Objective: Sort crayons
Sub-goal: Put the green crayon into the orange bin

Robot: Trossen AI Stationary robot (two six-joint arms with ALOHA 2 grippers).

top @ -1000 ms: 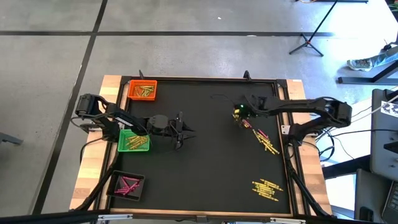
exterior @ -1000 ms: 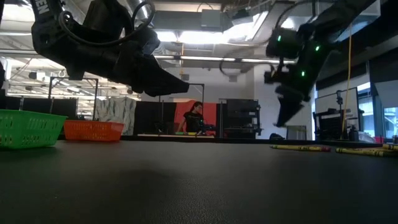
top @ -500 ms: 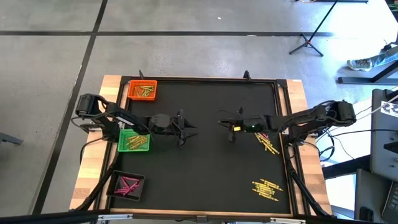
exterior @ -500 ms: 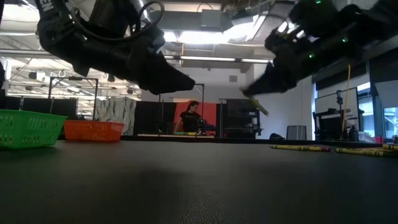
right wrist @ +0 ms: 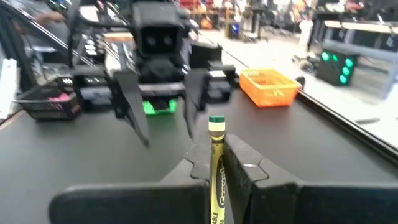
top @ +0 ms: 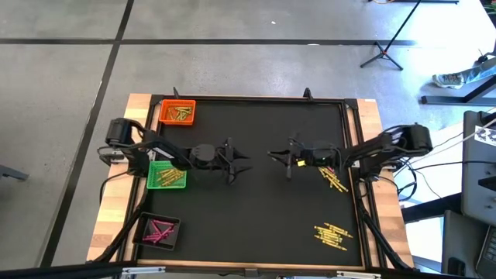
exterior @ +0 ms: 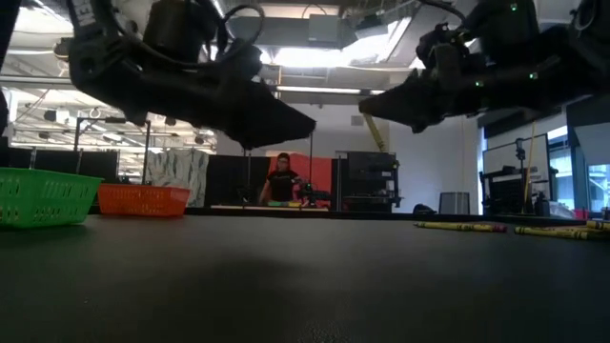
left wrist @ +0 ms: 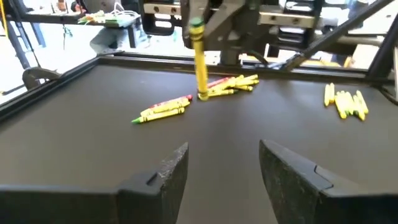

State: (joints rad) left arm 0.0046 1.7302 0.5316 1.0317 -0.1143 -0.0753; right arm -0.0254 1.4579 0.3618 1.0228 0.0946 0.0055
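Observation:
My right gripper [top: 280, 159] hangs over the table's middle, pointing level toward the left, shut on a yellow crayon [left wrist: 200, 62] with a green band at its top. My left gripper [top: 235, 161] faces it from the left, a short gap away. It is open [left wrist: 221, 171] with nothing between its fingers. More crayons lie flat on the black mat in two clusters, one [top: 333, 177] under my right arm and one [top: 332, 235] at the near right. The orange tray [top: 177, 112], green tray [top: 167, 176] and black tray [top: 159, 230] each hold crayons. My right gripper pinches the yellow crayon between its two fingers, close below the green-banded upper end [right wrist: 216, 146]. The fingers come level from the table's right and lie across the crayon. The crayon stands nearly upright, most of it hanging below the fingers [left wrist: 202, 87], clear of the mat.
The three trays stand along the table's left side, beside and behind my left arm. The mat has a raised frame [top: 353, 139] around it. A person [exterior: 279, 181] shows far off in the room behind the table.
My right gripper has swung from over the crayon cluster toward the table's left, nearer my left gripper. It has tipped from pointing down to level and has carried the yellow crayon clear of the mat. My left gripper has edged toward the right.

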